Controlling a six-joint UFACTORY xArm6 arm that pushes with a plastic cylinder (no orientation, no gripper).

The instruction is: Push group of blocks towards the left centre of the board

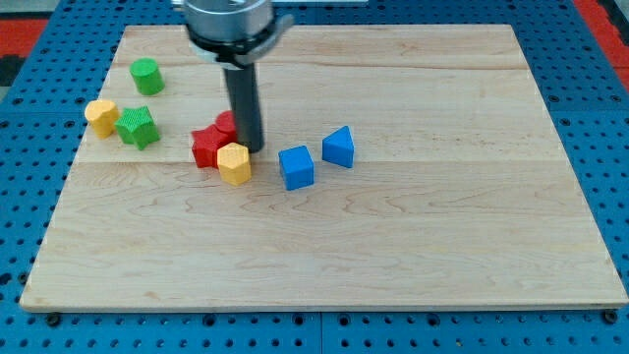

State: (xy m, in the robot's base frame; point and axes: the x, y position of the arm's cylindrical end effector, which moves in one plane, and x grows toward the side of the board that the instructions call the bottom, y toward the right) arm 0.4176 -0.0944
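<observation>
Eight blocks sit on the pale wooden board (pixel 413 246), which rests on a blue perforated surface (pixel 600 128): green cylinder (pixel 146 75), yellow block (pixel 100 116) touching green star block (pixel 138 127) at the view's left; blue cube (pixel 296 166) and blue wedge (pixel 338 147) right of centre. My tip (pixel 252 148), a bare rod holding nothing, stands against the red blocks (pixel 211 144), just behind the yellow hexagonal block (pixel 234 162) touching them.

Cluster: red block (pixel 205 147), red cylinder (pixel 225 124) and yellow block (pixel 234 163) touching, left of board (pixel 442 246) centre.
Tip: my tip (pixel 254 147) at cluster's right.
Right: blue cube (pixel 296 167), blue wedge (pixel 338 147).
Far left: green cylinder (pixel 146 76), yellow heart (pixel 101 117), green star (pixel 138 127).
</observation>
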